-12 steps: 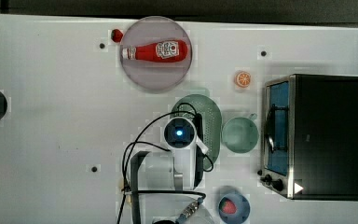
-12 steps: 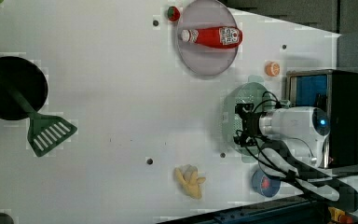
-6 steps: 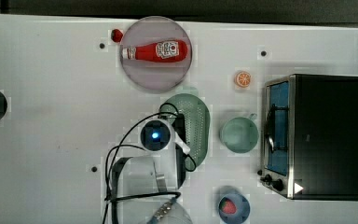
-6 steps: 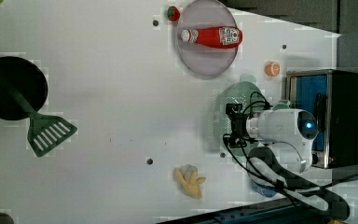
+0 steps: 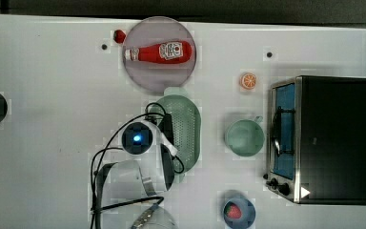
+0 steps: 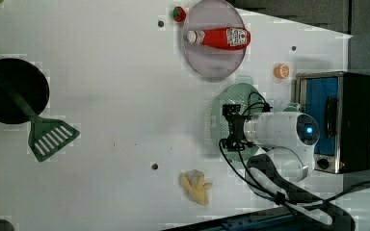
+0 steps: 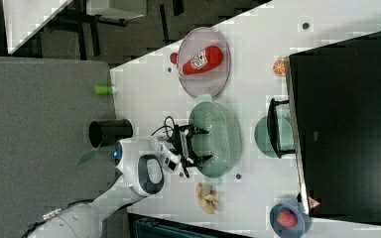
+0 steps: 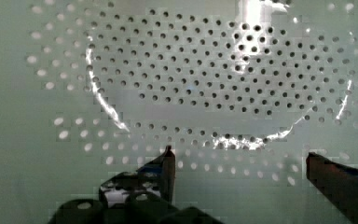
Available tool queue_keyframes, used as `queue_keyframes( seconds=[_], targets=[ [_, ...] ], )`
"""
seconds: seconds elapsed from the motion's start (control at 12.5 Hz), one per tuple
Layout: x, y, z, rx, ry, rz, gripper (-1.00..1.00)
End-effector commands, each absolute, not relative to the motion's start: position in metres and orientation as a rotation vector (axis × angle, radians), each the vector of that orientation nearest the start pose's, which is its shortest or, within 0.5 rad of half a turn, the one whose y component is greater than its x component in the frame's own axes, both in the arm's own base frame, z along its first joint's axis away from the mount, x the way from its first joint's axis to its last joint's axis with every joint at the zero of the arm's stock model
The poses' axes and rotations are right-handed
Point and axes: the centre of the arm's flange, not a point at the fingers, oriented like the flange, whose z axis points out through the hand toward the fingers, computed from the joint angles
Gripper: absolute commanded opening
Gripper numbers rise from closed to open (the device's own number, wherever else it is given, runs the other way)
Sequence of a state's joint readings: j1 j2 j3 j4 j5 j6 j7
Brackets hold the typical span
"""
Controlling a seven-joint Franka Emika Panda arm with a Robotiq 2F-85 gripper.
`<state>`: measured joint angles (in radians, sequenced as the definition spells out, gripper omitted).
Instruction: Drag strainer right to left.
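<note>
We see the black gripper (image 7: 197,145) spread wide, holding nothing, inside the pale green oval plastic strainer (image 7: 223,141) below the ketchup plate, its fingers spaced along the strainer's long axis in the right view.

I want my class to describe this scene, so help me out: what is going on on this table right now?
A single robot arm is working a pale green strainer on a white table. Its gripper, fingers spread wide, reaches into the strainer's bowl; the wrist view looks straight at the perforated inside. The strainer lies near the table's middle in the top view, just below the plate holding a ketchup bottle, with the green cup and toaster oven to its right. Nothing is gripped.
</note>
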<state>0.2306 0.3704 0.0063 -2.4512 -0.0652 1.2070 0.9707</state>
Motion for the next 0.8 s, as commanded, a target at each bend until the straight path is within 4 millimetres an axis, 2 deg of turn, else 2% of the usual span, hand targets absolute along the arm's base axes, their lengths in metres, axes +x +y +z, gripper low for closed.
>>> queue_keyframes(
  seconds=[0.08,0.4,0.8],
  targets=[
    [0.465,0.157,0.150,-2.279,2.210,0.003,1.00],
    [0.470,0.200,0.146,-2.312,2.184,0.003,1.00],
    [0.471,0.237,0.152,-2.353,2.169,0.010,1.00]
  ],
)
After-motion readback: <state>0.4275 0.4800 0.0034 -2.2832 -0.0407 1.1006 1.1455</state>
